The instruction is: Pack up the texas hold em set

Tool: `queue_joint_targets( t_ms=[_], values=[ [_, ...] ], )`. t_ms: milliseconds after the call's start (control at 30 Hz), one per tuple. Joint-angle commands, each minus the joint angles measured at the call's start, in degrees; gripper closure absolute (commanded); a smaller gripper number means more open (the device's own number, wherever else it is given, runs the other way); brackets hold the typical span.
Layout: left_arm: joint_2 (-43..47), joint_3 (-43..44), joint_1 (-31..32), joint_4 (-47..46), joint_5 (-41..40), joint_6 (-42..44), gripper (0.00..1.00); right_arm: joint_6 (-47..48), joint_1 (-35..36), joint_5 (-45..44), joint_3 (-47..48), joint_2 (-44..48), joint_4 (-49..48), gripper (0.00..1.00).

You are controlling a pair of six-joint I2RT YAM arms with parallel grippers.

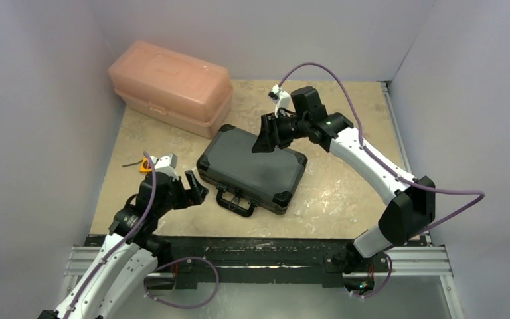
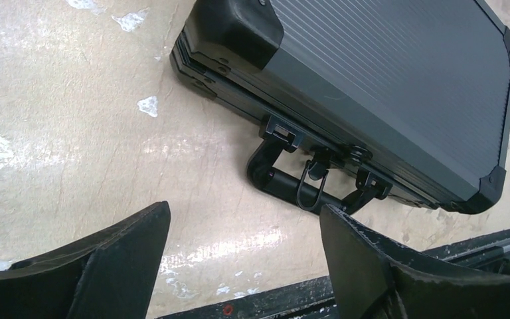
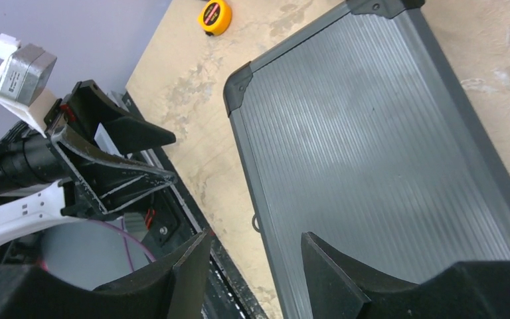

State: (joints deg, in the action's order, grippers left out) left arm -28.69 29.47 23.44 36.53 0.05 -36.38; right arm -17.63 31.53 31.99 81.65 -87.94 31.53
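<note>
My left gripper [image 2: 244, 262] has its jaws wide apart with nothing between them, and it hangs low over the table [image 1: 345, 193] just left of the briefcase handle [image 2: 292, 189] without touching it. My right gripper [image 3: 255, 266] is also parted and empty. It sits above the far end of the ribbed lid, and its fingertips don't touch the lid. The black briefcase [image 1: 252, 166] lies flat and closed at mid-table, turned at an angle, with its handle pointing toward the near edge and my left arm. No chips, cards or discs show outside it. The yellow tape measure [image 1: 145, 165] is on the table left of the case, just behind my left wrist. The pink plastic box [image 1: 172, 86] is closed and sits in the far left corner, almost touching the case.
</note>
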Motion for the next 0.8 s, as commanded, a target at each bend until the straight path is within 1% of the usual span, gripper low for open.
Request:
queue_joint_targets(
  t_ms=[0, 67, 100, 133, 300, 433, 767],
  values=[
    [1.2, -0.6, 0.2, -1.3, -2.0, -1.8, 0.16, -1.0, 1.8, -1.9, -1.4, 2.0, -2.1, 0.43],
    [1.5, -1.3, 0.2, -1.7, -1.9, -2.4, 0.13, -1.5, 2.8, -2.1, -2.2, 2.1, -3.0, 0.44],
    [1.5, -1.9, 0.2, -1.9, -1.9, -3.2, 0.05, -1.7, 3.4, -2.3, -2.5, 2.2, -3.3, 0.44],
    [1.5, -2.4, 0.2, -2.4, -1.3, -3.5, 0.03, -1.8, 4.0, -2.5, -2.8, 2.3, -3.6, 0.44],
    [0.8, -4.8, 0.2, -3.9, 1.6, -4.6, 0.03, -2.7, 6.1, -3.8, -4.7, 2.3, -5.7, 0.46],
    [0.6, -6.5, 0.2, -4.6, 3.1, -5.5, 0.11, -3.0, 7.4, -4.6, -5.7, 2.0, -6.7, 0.48],
    [-0.6, -9.8, 0.2, -7.6, 9.0, -6.3, 0.38, -2.4, 8.6, -6.1, -8.2, 0.5, -8.2, 0.52]
  ],
)
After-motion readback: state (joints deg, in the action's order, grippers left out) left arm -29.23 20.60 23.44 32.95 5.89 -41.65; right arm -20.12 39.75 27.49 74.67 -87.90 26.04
